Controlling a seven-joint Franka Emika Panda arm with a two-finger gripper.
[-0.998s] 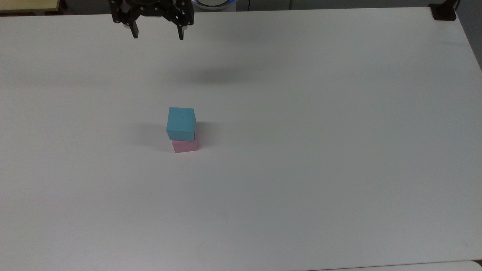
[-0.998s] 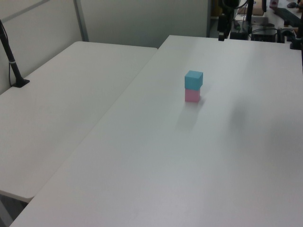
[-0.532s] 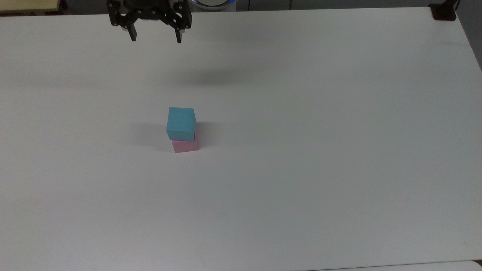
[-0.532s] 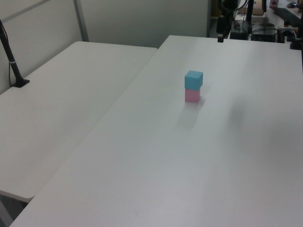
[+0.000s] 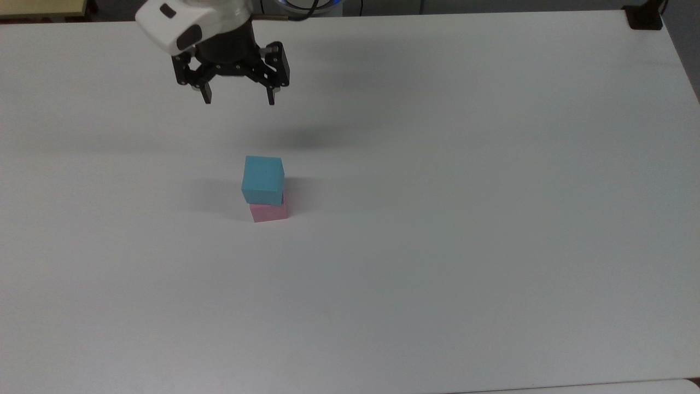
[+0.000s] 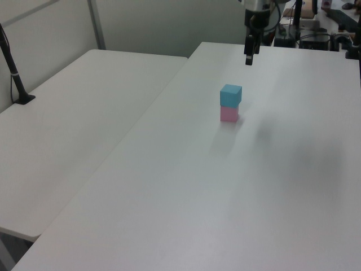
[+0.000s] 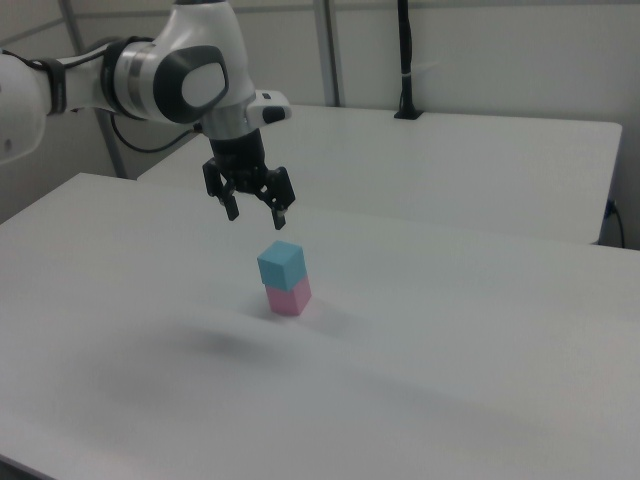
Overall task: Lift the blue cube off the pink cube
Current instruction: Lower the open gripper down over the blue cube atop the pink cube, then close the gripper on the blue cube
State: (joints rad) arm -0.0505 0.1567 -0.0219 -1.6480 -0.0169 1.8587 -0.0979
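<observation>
A plain white table point(image 5: 492, 219) spreads under me, with a second white table point(image 6: 84, 113) butted against it on the left view's left. Near the middle the blue cube point(image 5: 263, 179) sits on top of the pink cube point(image 5: 269, 212), turned slightly so their edges do not line up. My hand point(image 5: 239, 102) hangs in the air above the table, behind the stack in the top view, touching nothing. Its two black fingers point(image 7: 232, 210) point down and stand spread apart, with nothing between them.
</observation>
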